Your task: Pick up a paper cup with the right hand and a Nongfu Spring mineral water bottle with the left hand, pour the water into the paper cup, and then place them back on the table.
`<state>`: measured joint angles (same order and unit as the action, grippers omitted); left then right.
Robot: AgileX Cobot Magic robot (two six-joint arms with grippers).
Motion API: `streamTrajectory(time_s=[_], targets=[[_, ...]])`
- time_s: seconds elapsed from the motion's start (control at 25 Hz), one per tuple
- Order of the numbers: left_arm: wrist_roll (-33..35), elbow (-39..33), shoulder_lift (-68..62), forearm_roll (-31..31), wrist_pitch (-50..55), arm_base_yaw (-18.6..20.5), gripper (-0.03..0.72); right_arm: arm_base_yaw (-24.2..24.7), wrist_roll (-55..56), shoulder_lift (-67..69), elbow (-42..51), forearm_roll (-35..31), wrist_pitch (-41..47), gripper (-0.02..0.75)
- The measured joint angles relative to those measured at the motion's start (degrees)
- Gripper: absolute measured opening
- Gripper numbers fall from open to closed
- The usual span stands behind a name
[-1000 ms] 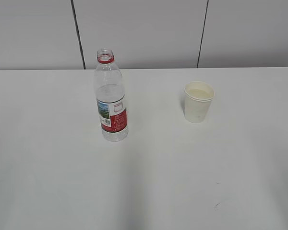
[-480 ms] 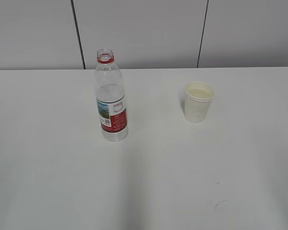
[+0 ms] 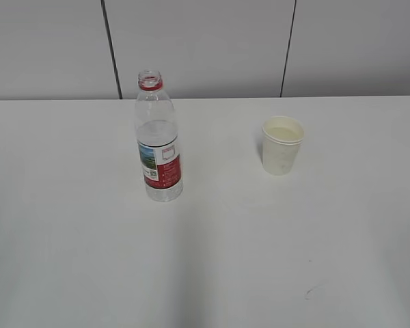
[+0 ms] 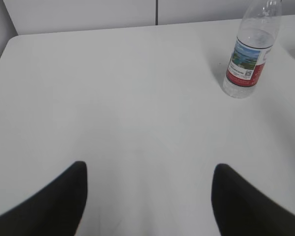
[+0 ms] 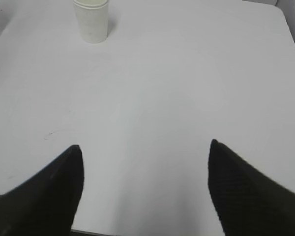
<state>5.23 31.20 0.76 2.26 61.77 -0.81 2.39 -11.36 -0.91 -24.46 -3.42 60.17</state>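
**Both grippers spread and empty, bottle and cup standing on the table**

While its two dark fingers stand wide apart at the bottom of the left wrist view, the left gripper (image 4: 147, 196) holds nothing; only bare white table (image 4: 113, 98) shows between them. Over in the right wrist view the right gripper (image 5: 145, 189) is spread just as wide, its fingers at the lower corners with clear tabletop between, and it too grips nothing. Neither arm shows in the exterior view.

Well ahead of the left gripper, toward the upper right of its view, the water bottle (image 4: 249, 56) stands upright on the table. From the exterior camera the bottle (image 3: 158, 140) is left of centre, its mouth open with a red ring at the neck, a red-and-white label with a green picture round its lower half, and clear water (image 3: 156, 132) up to a level just above the label.

Far ahead of the right gripper, at the top left of its view, the paper cup (image 5: 91, 20) stands upright. In the exterior view the cup (image 3: 283, 145) sits to the right of the bottle and well apart from it, off-white with a rolled rim; whether it holds any liquid cannot be told. A small dark scratch (image 3: 309, 292) marks the table nearer the camera, and grey wall panels (image 3: 205, 41) rise behind the far edge.
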Motion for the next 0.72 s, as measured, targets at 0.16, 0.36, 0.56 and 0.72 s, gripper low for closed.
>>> streamTrajectory(time_s=[0.16,0.36,0.56,0.72], targets=[[0.00,0.00,0.00,-0.07,0.11,0.00,0.474,0.00,0.49,0.00,0.00,0.24,0.00,0.582],[-0.01,0.00,0.00,-0.07,0.11,0.00,0.474,0.00,0.62,0.00,0.00,0.34,0.08,0.582],[-0.05,0.00,0.00,-0.07,0.11,0.00,0.474,0.00,0.62,0.00,0.00,0.34,0.08,0.582],[-0.05,0.00,0.00,-0.07,0.11,0.00,0.473,0.00,0.71,0.00,0.00,0.34,0.08,0.582]])
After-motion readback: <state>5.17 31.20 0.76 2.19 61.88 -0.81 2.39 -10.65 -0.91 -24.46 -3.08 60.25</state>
